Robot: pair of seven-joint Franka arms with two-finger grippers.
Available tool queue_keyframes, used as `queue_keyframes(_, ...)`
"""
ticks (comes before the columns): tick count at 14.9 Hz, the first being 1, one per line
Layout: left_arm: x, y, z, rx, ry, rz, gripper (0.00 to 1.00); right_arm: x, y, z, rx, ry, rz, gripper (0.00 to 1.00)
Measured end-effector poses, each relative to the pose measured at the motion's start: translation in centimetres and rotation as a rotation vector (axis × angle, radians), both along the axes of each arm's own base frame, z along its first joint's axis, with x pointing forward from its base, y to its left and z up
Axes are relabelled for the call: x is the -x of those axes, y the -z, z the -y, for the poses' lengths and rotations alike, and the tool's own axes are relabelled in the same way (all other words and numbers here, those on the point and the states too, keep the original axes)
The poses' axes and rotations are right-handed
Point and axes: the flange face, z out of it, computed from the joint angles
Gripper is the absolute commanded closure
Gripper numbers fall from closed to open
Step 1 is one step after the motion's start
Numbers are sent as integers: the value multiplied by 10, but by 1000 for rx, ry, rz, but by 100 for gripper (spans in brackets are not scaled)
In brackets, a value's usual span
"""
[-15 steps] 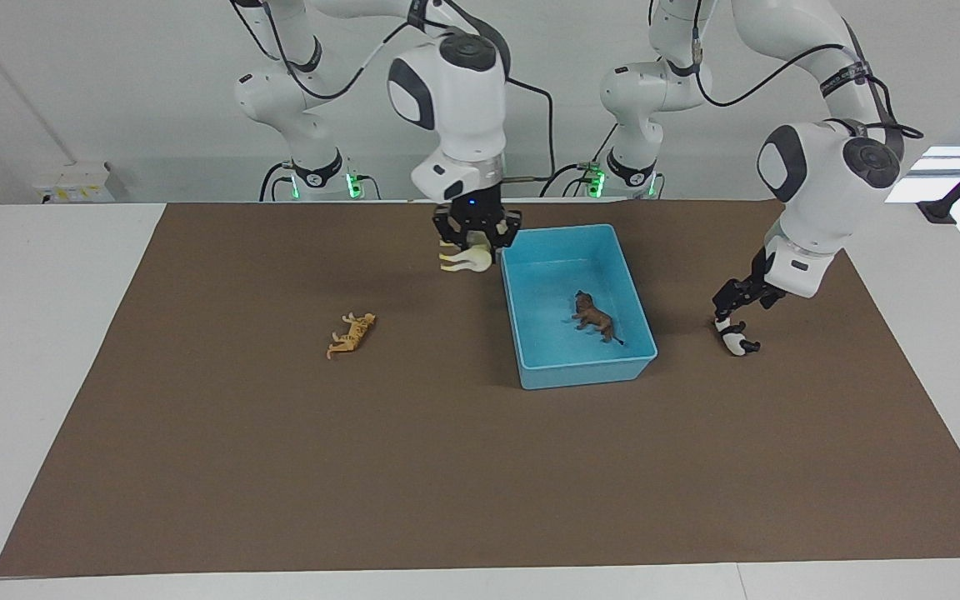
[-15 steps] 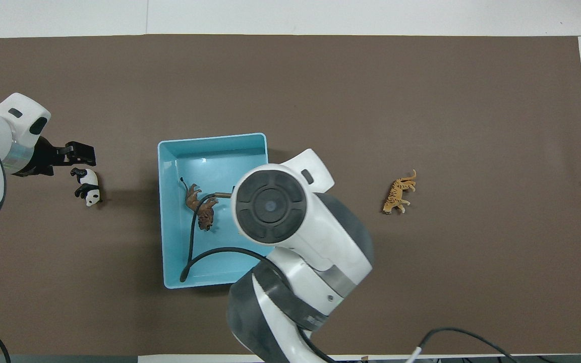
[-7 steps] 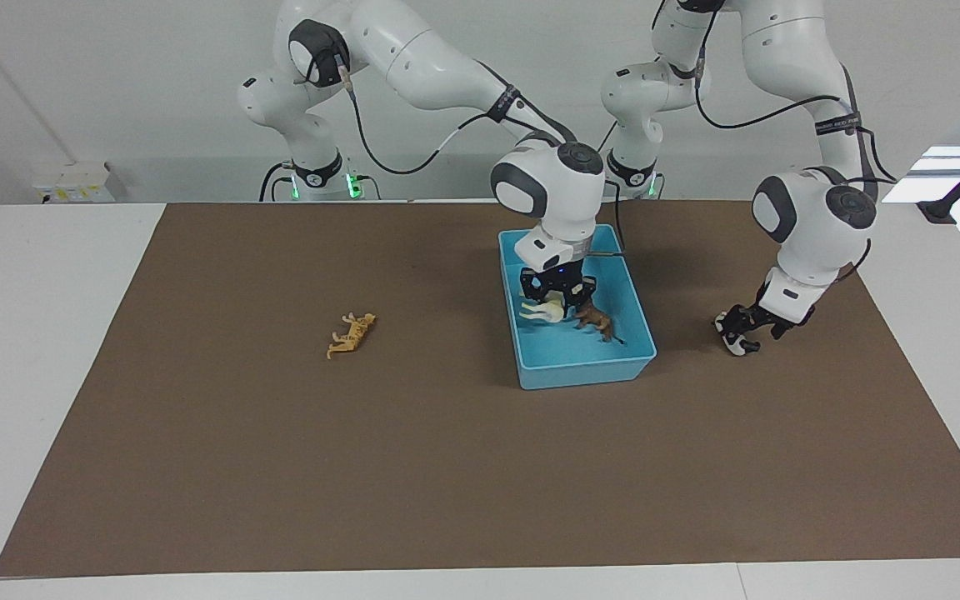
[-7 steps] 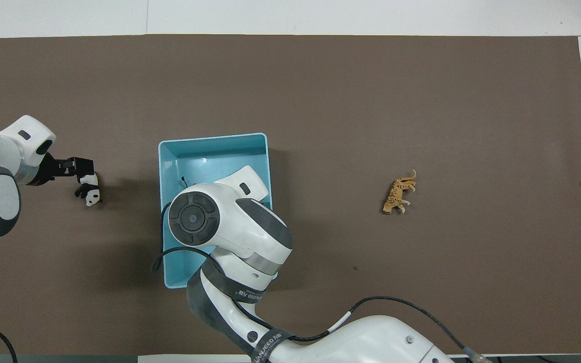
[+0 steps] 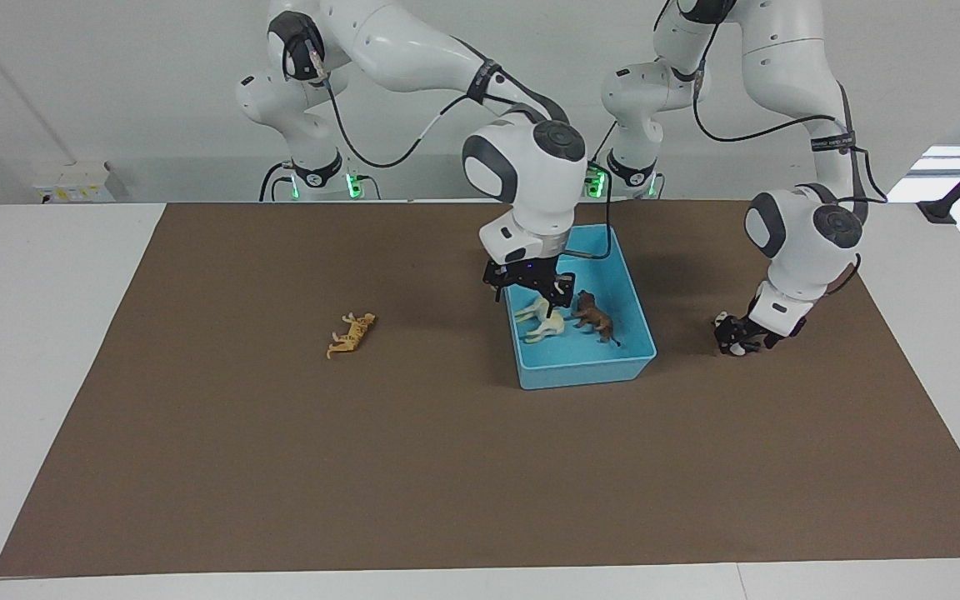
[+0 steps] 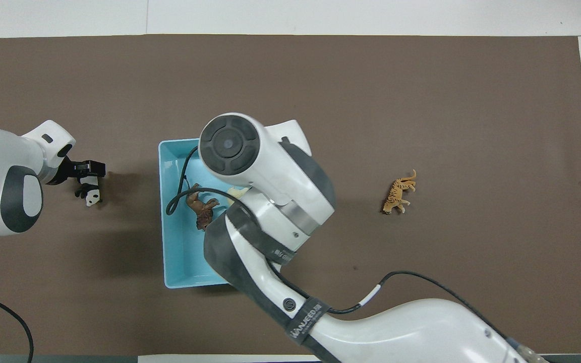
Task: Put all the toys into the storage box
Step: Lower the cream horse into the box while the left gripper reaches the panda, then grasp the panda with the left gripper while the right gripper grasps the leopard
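The light blue storage box (image 5: 587, 372) stands on the brown mat, and it shows in the overhead view (image 6: 179, 262) too. The brown figurine (image 5: 595, 317) lies in it (image 6: 200, 207). The cream long-necked figurine (image 5: 540, 322) lies in the box beside the brown one; overhead only a bit of it (image 6: 234, 192) shows under the arm. My right gripper (image 5: 532, 289) is open just above the cream figurine. The orange-tan striped figurine (image 5: 351, 333) lies on the mat toward the right arm's end (image 6: 399, 191). My left gripper (image 5: 738, 337) is down at the panda (image 6: 89, 190), which is partly hidden.
The brown mat (image 5: 280, 467) covers most of the white table. The right arm's wrist and forearm hang over the half of the box toward the right arm's end in the overhead view. Nothing else lies on the mat.
My right gripper carried the cream figurine over the box, lowered it, let it go and rose slightly. My left gripper came down onto the panda.
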Motion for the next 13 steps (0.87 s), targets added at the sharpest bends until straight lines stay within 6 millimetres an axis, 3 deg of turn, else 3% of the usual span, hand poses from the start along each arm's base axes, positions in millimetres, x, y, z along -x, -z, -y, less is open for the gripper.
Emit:
queue_keyframes(2, 0, 2, 0, 0, 0, -4, 62, -19, -36, 53, -2, -37, -22, 0)
queue_keyframes(3, 0, 3, 0, 1, 0, -5, 80, -27, -46, 77, 3, -64, -37, 0)
queue_keyframes(4, 0, 3, 0, 1, 0, -6, 92, -36, -47, 102, 12, -83, -52, 0)
queue_keyframes(7, -3, -2, -1, 1, -13, -15, 93, -64, -4, 183, 8, -48, -91, 0)
queue_keyframes(9, -12, -24, 0, 1, -41, -66, 93, -71, 31, 231, -14, -17, -115, 0)
queue_keyframes(11, -25, -72, 11, 2, -101, -131, 93, -62, 61, 270, -15, -10, -132, 0)
queue_keyframes(13, -32, -130, 48, 26, -195, -165, 92, -45, 90, 290, -20, -14, -121, 0)
